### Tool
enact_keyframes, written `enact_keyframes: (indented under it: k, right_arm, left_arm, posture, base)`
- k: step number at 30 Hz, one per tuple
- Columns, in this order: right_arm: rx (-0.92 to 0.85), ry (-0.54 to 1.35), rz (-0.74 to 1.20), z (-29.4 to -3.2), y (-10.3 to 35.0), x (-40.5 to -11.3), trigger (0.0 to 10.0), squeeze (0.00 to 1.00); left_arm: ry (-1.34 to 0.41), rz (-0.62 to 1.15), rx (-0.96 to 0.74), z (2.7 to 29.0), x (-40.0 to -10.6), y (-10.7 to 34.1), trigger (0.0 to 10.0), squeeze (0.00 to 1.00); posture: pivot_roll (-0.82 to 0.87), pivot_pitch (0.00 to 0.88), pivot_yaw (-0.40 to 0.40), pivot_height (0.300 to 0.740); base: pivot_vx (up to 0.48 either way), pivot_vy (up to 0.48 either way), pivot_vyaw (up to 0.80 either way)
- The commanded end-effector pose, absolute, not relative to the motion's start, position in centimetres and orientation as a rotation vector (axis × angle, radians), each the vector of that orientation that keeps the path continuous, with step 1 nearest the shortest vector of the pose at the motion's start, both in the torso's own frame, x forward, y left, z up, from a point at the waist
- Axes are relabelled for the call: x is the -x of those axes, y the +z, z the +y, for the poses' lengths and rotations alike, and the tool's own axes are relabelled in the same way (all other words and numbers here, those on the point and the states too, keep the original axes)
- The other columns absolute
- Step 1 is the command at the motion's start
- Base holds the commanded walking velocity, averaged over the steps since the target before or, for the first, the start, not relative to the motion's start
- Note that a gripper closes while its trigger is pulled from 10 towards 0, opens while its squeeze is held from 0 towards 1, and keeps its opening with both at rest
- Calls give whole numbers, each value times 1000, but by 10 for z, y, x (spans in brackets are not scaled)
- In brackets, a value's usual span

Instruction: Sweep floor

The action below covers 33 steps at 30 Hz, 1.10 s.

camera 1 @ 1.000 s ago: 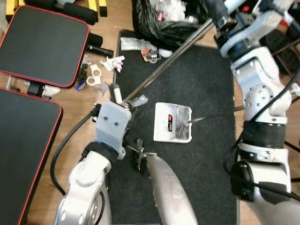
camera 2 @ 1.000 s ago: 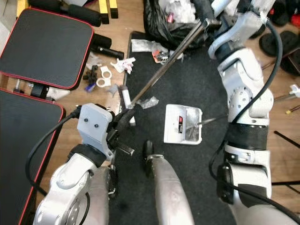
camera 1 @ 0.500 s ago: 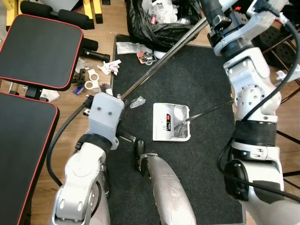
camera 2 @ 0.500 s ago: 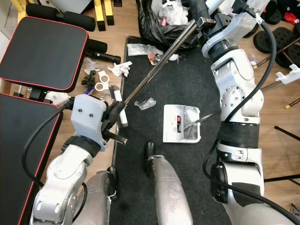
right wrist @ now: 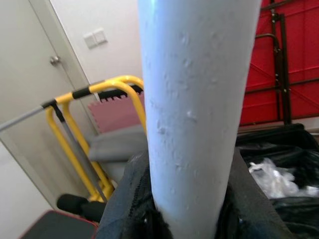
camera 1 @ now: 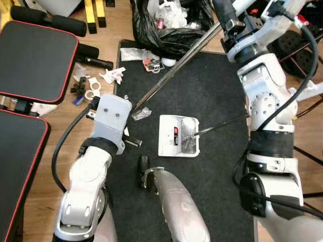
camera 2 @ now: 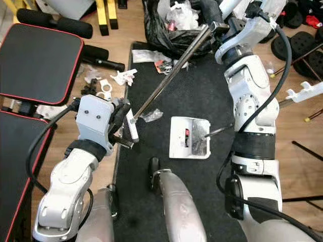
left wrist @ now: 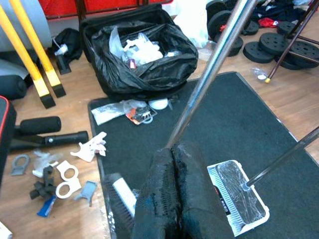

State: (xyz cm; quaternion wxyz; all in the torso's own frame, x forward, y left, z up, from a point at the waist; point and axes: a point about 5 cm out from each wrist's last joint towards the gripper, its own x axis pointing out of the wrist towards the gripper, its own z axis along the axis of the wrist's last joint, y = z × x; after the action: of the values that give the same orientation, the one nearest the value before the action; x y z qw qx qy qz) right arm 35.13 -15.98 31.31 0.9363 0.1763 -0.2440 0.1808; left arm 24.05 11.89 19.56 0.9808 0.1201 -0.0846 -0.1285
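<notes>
I am holding the broom handle (camera 2: 171, 75) in my right claw only: my left claw (camera 2: 122, 122) is closed and empty, near the brush head (camera 2: 132, 129), and my right claw (camera 2: 214, 22) is clamped around the upper part, far right by the black rubbish bag (camera 1: 169, 22). The brush is sitting at the left edge of the dark mat (camera 1: 212, 85), with a crumpled clear wrapper (camera 1: 142, 113) just beside it. The white dustpan (camera 1: 177, 136) is lying on the mat to the right of the wrapper, its thin handle (camera 1: 222, 123) running off to the right.

To sweep well here, I judge I should be keeping the bristles flat on the mat, drawing short strokes rightward so the wrapper slides toward the dustpan's mouth without shoving the pan away. More litter is waiting on the wooden floor (camera 1: 48, 151) to the left, white plastic rings (camera 1: 92, 91) and scraps (camera 1: 113, 75), plus packets (camera 1: 136, 53) at the far edge of the mat.
</notes>
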Motion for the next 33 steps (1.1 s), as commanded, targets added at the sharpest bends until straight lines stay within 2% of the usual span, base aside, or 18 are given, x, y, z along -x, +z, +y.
enact_keyframes:
  k: [1, 12, 27, 33]
  right_arm:
    - [-362, 363, -534, -164, 312, -349, 10000, 0]
    - [-324, 352, -500, -161, 293, -347, 10000, 0]
    - [-310, 355, -470, -153, 276, -333, 10000, 0]
    - [-309, 361, -458, -151, 270, -329, 10000, 0]
  left_arm:
    - [-208, -155, -239, 120, -239, 190, 10000, 0]
    - [-196, -143, -207, 120, -246, 177, 10000, 0]
    - [-174, -192, -186, 129, -261, 188, 10000, 0]
    - [-170, -182, -198, 129, -264, 184, 10000, 0]
  posture:
    - [-77, 304, -206, 740]
    - [-78, 188, -224, 740]
    - [-81, 139, -190, 740]
    - [-85, 127, -192, 740]
  base:
    - [0, 0, 0]
    - [0, 0, 0]
    - [43, 0, 0]
    - [351, 0, 0]
